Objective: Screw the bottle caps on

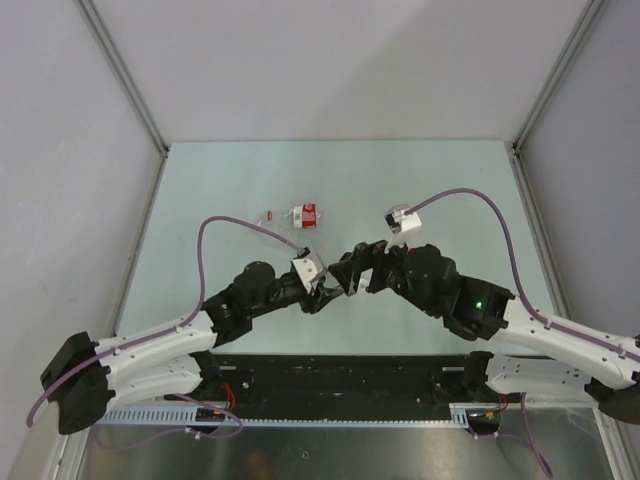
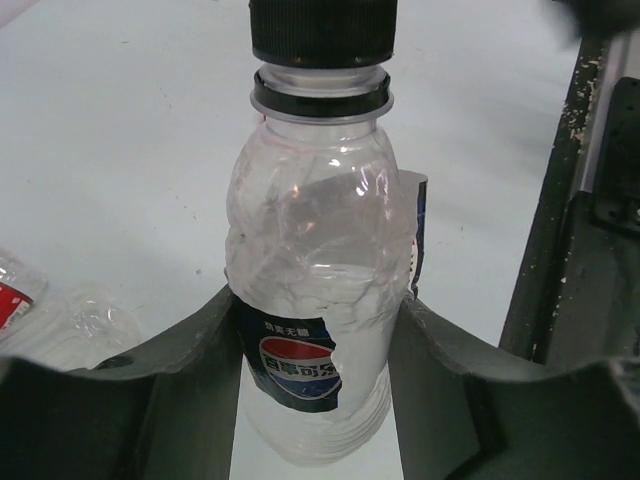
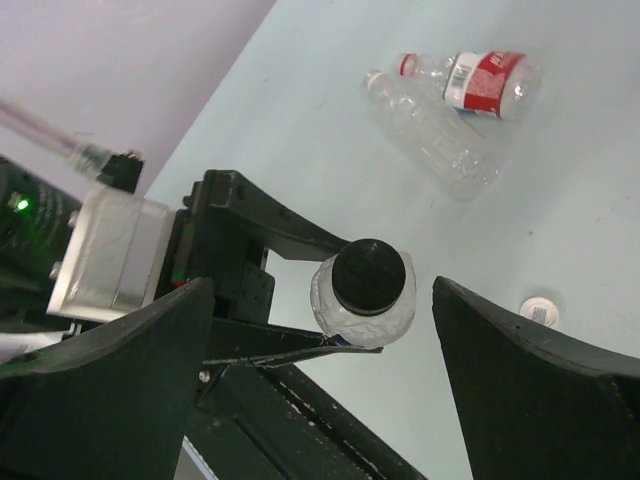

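Upright between the left gripper's [image 2: 315,400] clamped fingers — black-capped bottle [image 2: 315,270]; right gripper [image 3: 330,330] wide open around its cap [image 3: 367,277].

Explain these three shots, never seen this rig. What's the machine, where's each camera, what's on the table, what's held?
The machine is two robot arms bolted side by side at the near edge of a pale table. The overhead picture looks down from above and behind them. The other two come from cameras on each wrist, so the dark shapes at their edges are that arm's own fingers.

The left claw is closed around a clear bottle with a blue label, holding it upright. A black cap sits on its neck. The right claw stands open on either side of that cap, touching nothing.

Lying on the table are a red-labelled bottle with a red cap, a clear uncapped bottle beside it, and a loose white cap.
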Action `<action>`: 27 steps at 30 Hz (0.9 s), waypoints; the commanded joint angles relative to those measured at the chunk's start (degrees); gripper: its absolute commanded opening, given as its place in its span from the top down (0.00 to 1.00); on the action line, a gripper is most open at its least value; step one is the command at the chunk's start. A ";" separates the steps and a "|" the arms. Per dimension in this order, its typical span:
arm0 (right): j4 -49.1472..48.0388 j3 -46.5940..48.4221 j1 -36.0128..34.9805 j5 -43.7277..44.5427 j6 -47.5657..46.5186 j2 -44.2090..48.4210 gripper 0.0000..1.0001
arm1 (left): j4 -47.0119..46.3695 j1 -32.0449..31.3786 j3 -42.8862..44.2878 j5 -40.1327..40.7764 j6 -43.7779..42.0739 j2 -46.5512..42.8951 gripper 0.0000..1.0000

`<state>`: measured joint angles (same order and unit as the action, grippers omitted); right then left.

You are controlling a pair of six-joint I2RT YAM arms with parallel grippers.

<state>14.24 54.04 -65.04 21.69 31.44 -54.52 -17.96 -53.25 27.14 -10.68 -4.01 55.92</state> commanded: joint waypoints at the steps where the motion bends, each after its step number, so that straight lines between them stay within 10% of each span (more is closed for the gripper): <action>1: -1.35 2.56 -0.12 -5.72 -7.85 3.65 0.02 | -4.04 -0.27 -1.59 -1.78 1.90 -3.08 1.00; 13: 10.55 0.23 0.78 -36.99 -44.67 13.76 0.02 | -2.53 -0.33 -4.94 -23.61 -4.31 -10.62 1.00; 27: 3.43 -1.83 0.71 -50.62 -54.16 10.71 0.23 | 0.94 -0.32 -3.39 -30.42 -5.62 -9.94 1.00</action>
<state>21.61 52.36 -64.31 -25.61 -20.23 -41.93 -17.02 -53.25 22.28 -37.58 -7.86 45.87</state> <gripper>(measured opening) 0.789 0.551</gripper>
